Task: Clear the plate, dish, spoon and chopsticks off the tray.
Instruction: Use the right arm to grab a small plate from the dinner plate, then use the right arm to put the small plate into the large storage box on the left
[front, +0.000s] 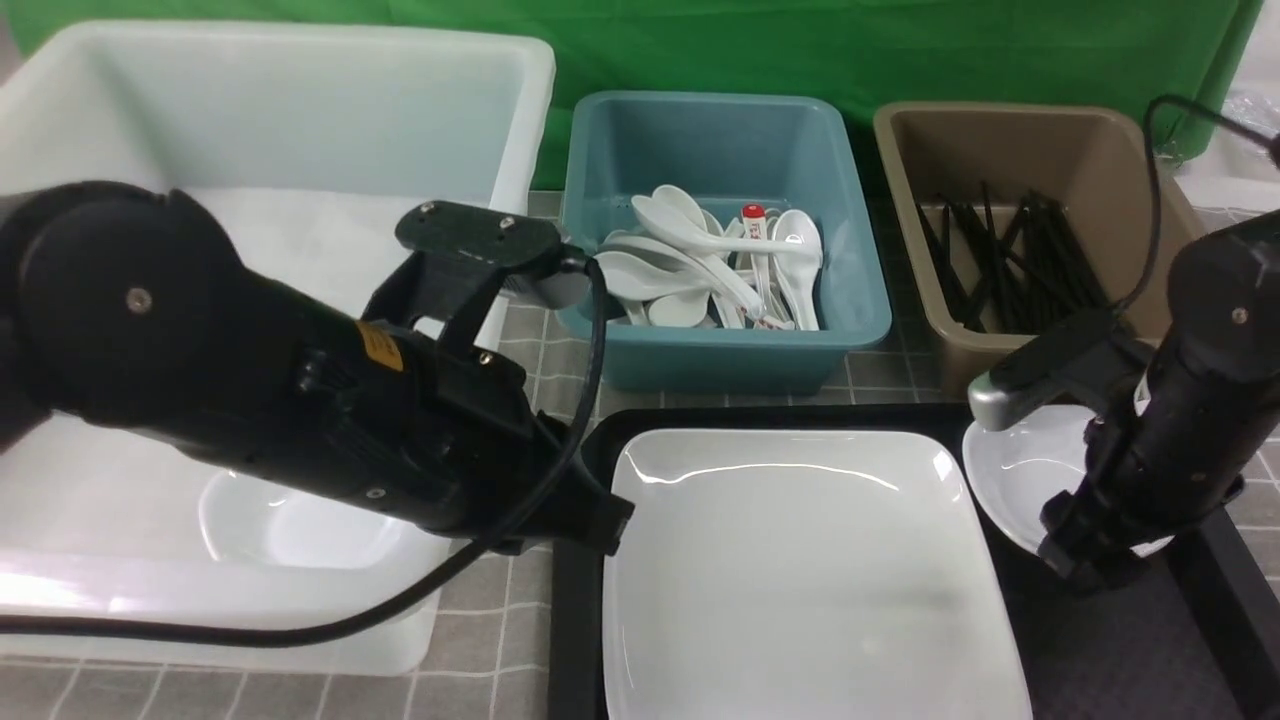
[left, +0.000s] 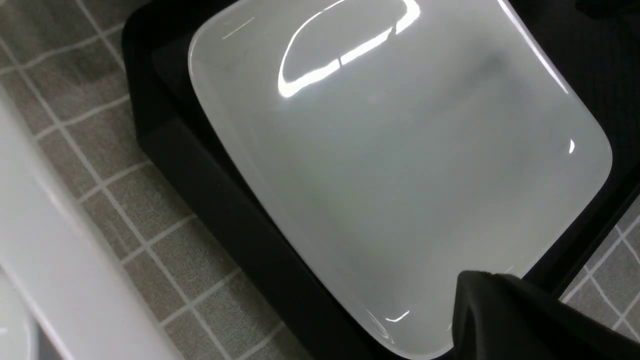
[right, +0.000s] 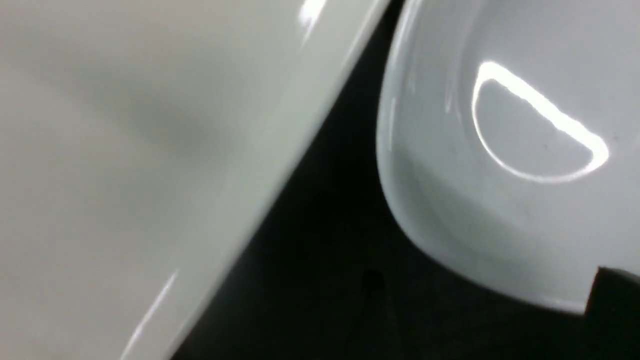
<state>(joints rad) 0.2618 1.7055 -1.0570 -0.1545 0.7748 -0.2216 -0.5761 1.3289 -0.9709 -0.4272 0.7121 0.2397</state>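
Observation:
The large white plate (front: 800, 580) (left: 400, 175) lies flat on the black tray (front: 575, 620). My left gripper (front: 600, 525) is at the plate's left edge. Only one of its dark fingers (left: 500, 320) shows, over the plate's rim. The small white dish (front: 1020, 470) (right: 500, 200) sits on the tray to the plate's right. My right gripper (front: 1090, 565) stands at the dish's near edge, open. One of its fingers (right: 617, 310) shows over the dish's rim. No spoon or chopsticks show on the tray.
A big white tub (front: 250, 150) stands at the left with a white bowl (front: 290, 520) inside. Behind the tray, a blue tub (front: 600, 340) holds several white spoons (front: 700, 270). A brown tub (front: 900, 170) holds black chopsticks (front: 1010, 265).

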